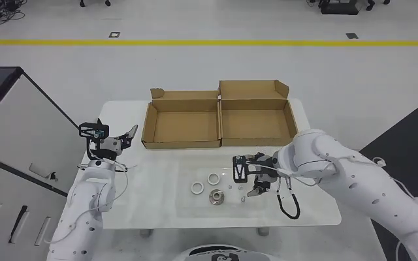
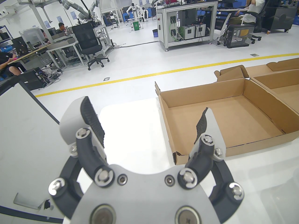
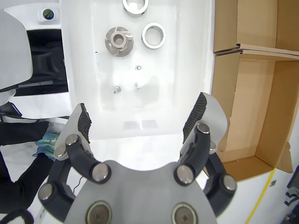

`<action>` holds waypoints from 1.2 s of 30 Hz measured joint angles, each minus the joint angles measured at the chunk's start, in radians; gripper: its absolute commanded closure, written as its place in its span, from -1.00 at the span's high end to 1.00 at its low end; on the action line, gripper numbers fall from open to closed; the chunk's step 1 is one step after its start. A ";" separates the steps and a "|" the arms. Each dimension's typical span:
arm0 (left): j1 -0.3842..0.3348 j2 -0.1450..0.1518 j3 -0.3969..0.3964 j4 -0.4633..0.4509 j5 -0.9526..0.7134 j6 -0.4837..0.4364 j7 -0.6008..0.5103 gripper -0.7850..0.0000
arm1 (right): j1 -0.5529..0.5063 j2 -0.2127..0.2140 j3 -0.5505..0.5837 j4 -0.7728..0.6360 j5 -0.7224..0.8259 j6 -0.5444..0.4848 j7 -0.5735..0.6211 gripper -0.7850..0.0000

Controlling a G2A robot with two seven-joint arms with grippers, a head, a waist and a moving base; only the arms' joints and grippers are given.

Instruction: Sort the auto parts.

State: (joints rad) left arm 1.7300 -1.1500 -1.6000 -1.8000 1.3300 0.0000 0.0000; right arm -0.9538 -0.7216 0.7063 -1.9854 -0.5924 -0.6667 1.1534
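Flange [image 3: 119, 41]: two rings [image 3: 135, 2] just beside.
Right gripper [image 3: 142, 100]: released, near flange.
Left gripper [image 2: 146, 108]: released, well apart from flange.

Pretty typical brightly lit open lab space tbh, glossy pale floor [image 1: 196, 65] with a yellow line [image 1: 209, 42] running across it, and further back a black office chair [image 2: 92, 45], cluttered desks [image 2: 62, 43], an aluminium-frame rack [image 2: 186, 24] and a green bin [image 2: 135, 26].

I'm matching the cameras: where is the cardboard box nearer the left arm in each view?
Top view: box at the table's far edge, ahead of the left pincer.
Left wrist view: box just beyond the open left pincer.
Right wrist view: box across from the rings.
Shared landmark: seam with the neighbouring box.
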 measured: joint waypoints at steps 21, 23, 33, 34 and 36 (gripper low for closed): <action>0.000 0.000 0.000 0.000 0.000 0.000 0.000 1.00 | 0.065 -0.020 -0.152 0.042 -0.015 -0.016 -0.016 1.00; 0.000 0.000 0.000 0.000 0.000 0.000 0.000 1.00 | 0.063 -0.022 -0.157 0.046 -0.018 -0.016 -0.016 1.00; 0.000 0.000 0.000 0.000 0.000 0.000 0.000 1.00 | 0.056 -0.025 -0.172 0.060 -0.060 -0.022 -0.026 1.00; 0.000 0.000 0.000 0.000 0.000 0.000 0.000 1.00 | 0.058 -0.025 -0.171 0.060 -0.066 -0.022 -0.027 1.00; 0.000 0.000 0.000 0.000 0.000 0.000 0.000 1.00 | 0.058 -0.025 -0.170 0.060 -0.066 -0.021 -0.027 1.00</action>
State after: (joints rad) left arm 1.7300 -1.1500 -1.6000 -1.8000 1.3300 0.0000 0.0000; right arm -0.8954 -0.7469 0.5363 -1.9256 -0.6585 -0.6876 1.1264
